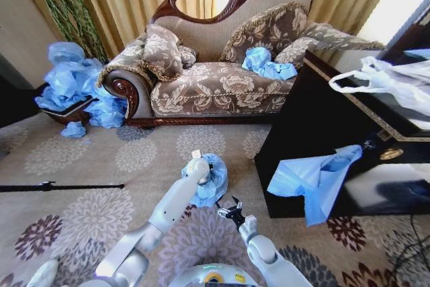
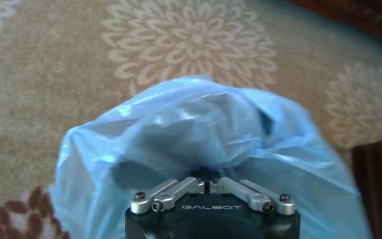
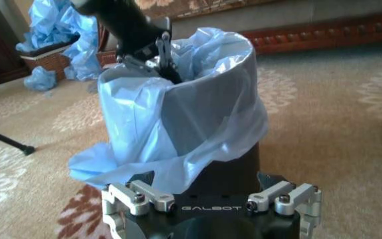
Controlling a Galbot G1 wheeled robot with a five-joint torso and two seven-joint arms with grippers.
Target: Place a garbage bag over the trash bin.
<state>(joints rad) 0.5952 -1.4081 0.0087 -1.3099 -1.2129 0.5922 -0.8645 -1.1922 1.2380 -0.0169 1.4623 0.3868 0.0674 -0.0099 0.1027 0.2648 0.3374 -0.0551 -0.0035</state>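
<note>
The trash bin (image 3: 228, 167) stands upright on the flowered carpet, its black side showing below the bag. The light blue garbage bag (image 1: 213, 181) (image 3: 198, 107) (image 2: 198, 129) is drawn over its rim and hangs crumpled down one side. My left gripper (image 1: 199, 164) (image 3: 163, 59) (image 2: 208, 182) is at the bin's top edge, shut on a fold of the bag. Close to the bin's side, my right gripper (image 1: 232, 214) (image 3: 214, 193) is low and open, with nothing between its fingers.
A patterned sofa (image 1: 222, 82) with a loose blue bag (image 1: 267, 64) stands behind. A black cabinet (image 1: 316, 122) at the right carries a white bag (image 1: 390, 78), and another blue bag (image 1: 314, 176) hangs off it. A heap of blue bags (image 1: 74, 85) lies at the left. A black rod (image 1: 60, 186) lies on the carpet.
</note>
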